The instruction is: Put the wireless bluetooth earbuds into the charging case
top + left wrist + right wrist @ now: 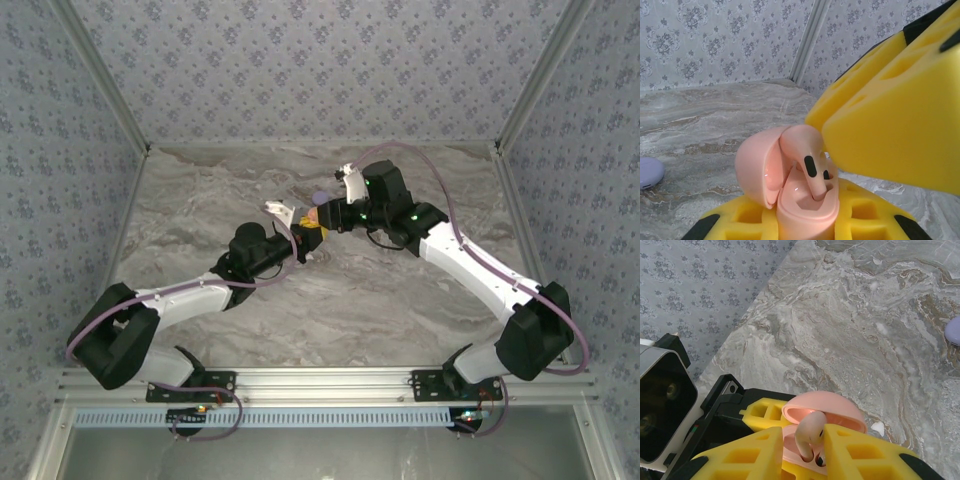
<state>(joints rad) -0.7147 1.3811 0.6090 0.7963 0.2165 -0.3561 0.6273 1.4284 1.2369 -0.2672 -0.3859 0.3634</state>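
The left gripper (807, 225) is clamped on the open pink case (826, 412), and the frame edge cuts off its fingers. A pink earbud (801, 145) stands stem-down in that case, between the fingers of the right gripper (804, 434); we cannot tell whether they pinch it. Well apart from the pink case, a lilac case (954, 331) lies half cropped on the table (850, 315).

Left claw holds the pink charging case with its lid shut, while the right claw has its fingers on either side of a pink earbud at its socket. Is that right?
Not quite: the lid is open. The left wrist view shows the left claw gripping the pink charging case with its lid swung back, while the right claw has its fingers on either side of the pink earbud at its socket.
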